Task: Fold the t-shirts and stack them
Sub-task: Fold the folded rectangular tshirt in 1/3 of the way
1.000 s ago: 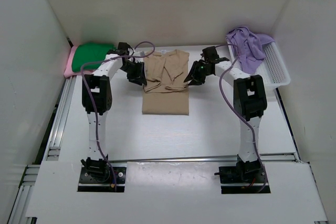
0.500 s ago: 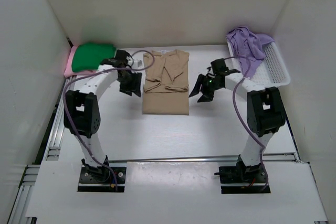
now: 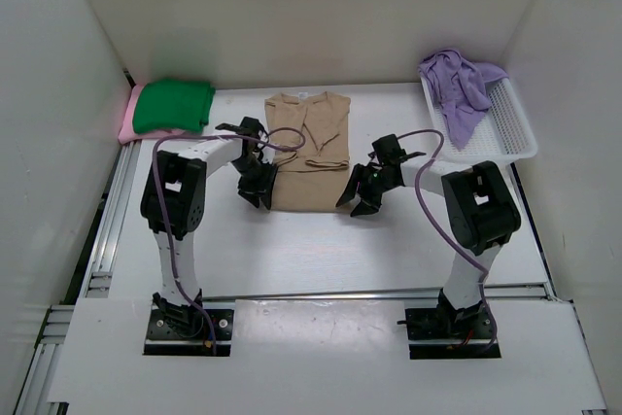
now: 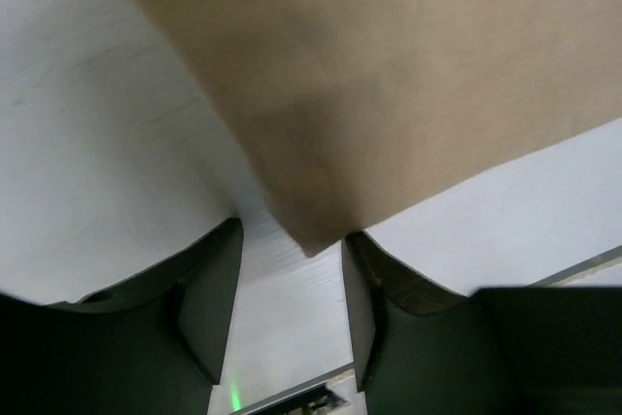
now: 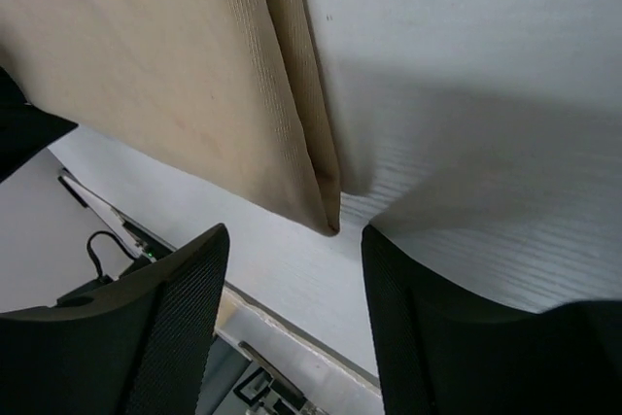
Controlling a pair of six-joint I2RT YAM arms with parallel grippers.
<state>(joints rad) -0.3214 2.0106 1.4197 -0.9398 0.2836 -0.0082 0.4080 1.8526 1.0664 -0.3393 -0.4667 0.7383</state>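
The left claw (image 3: 259, 190) and right claw (image 3: 354, 197) are spread apart and grip nothing, each low over the white table (image 3: 292, 250) at a near corner of the tan t-shirt (image 3: 309, 148). A second ago they sat farther back, beside the shirt's middle, with the left claw by its left edge and the right claw by its right edge. Both have since come toward the arm bases and down.

The shirt lies flat with its sleeves folded in. Its long axis runs from near to far, with the collar at the far end and the hem toward the bases. From the left wrist, the near-left corner pokes into the gap of the left claw (image 4: 292, 240). From the right wrist, the near-right corner sits at the mouth of the right claw (image 5: 294, 230).

A folded green t-shirt (image 3: 173, 106) rests on a pink t-shirt (image 3: 126, 129) at the far left. A lavender t-shirt (image 3: 457, 85) is crumpled over the white basket (image 3: 513, 133) at the far right.
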